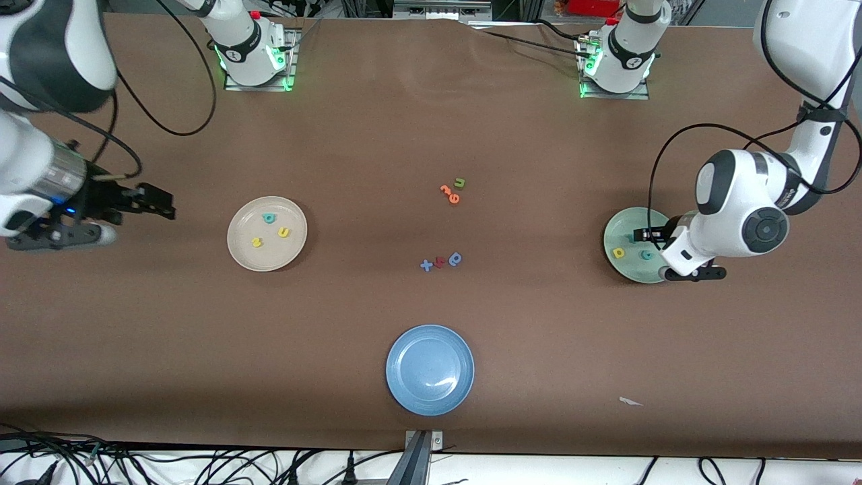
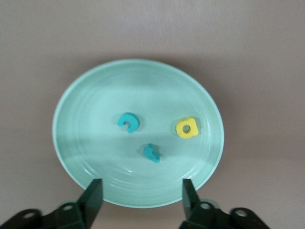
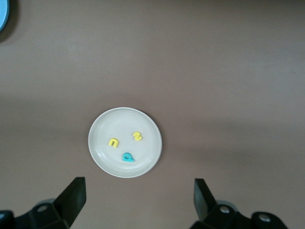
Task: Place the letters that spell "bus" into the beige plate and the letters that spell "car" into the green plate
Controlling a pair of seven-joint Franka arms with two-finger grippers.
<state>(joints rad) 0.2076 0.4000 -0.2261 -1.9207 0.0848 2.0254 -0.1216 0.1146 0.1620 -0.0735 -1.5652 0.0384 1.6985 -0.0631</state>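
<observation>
I see foam letters c [image 2: 128,122], a [image 2: 186,128], r [image 2: 151,153] in the glossy round green plate [image 2: 86,95]; left gripper [image 2: 142,199] hovers above, fingers apart. Right gripper [image 3: 138,198] moves, spread, near the beige plate [image 1: 242,249] holding b, u, s.

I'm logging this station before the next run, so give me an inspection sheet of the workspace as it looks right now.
Surface: brown table, one white scrap near the front edge.
Job's things: beige plate holds teal b, yellow u, yellow s; green plate holds teal c, yellow a, teal r.
Clutter: blue plate; spare letters mid-table.
Grippers: left gripper open over the green plate; right gripper open, moving beside the beige plate.
Cables: along the front edge.
Surroundings: red object and equipment behind the table.
</observation>
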